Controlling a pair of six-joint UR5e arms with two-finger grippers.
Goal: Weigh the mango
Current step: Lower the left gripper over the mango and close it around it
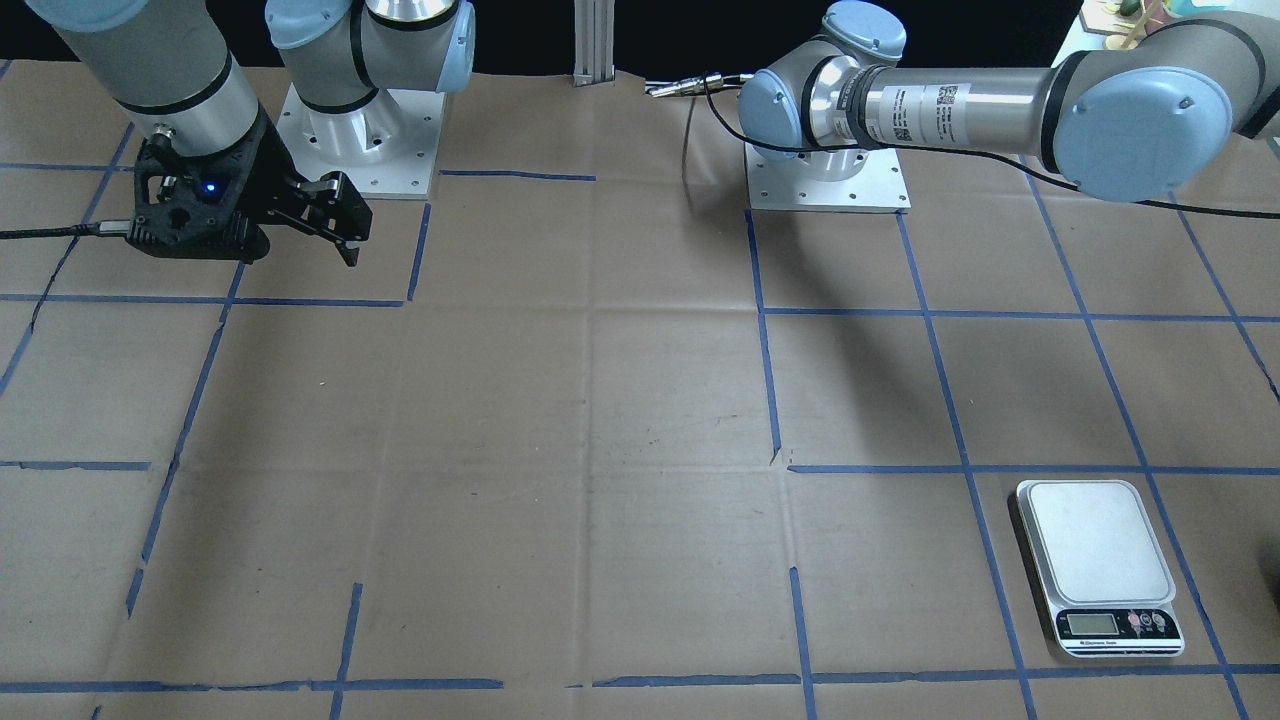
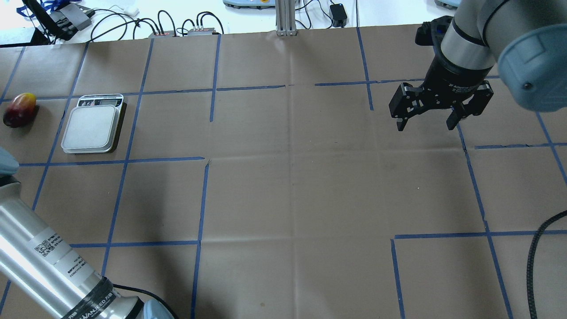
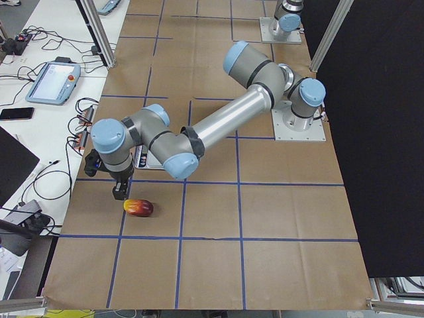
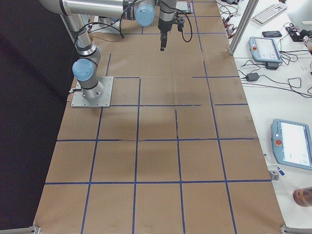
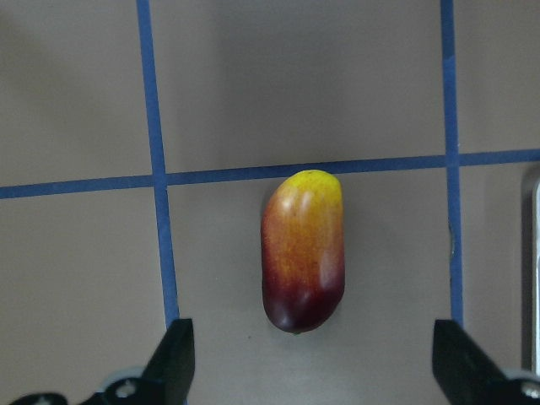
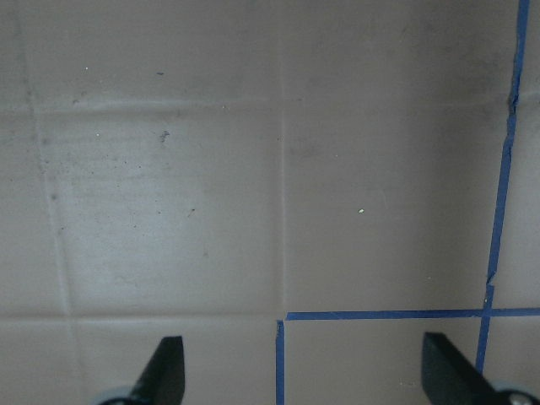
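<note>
The mango (image 5: pixel 304 251), dark red shading to yellow, lies on the brown paper at the table's far left end (image 2: pixel 20 110), beside the white kitchen scale (image 2: pixel 92 128). It also shows in the exterior left view (image 3: pixel 138 207). My left gripper (image 5: pixel 312 371) hangs above the mango, open and empty, with one finger on either side of the fruit's red end. It shows in the exterior left view (image 3: pixel 119 192) just beside the mango. My right gripper (image 2: pixel 425 122) is open and empty, above bare paper on the right side.
The scale (image 1: pixel 1097 565) has an empty platform, and its edge (image 5: pixel 534 253) shows at the right of the left wrist view. Blue tape lines grid the brown paper. Both arm bases (image 1: pixel 825 175) are bolted at the robot's side. Cables and tablets lie beyond the far edge.
</note>
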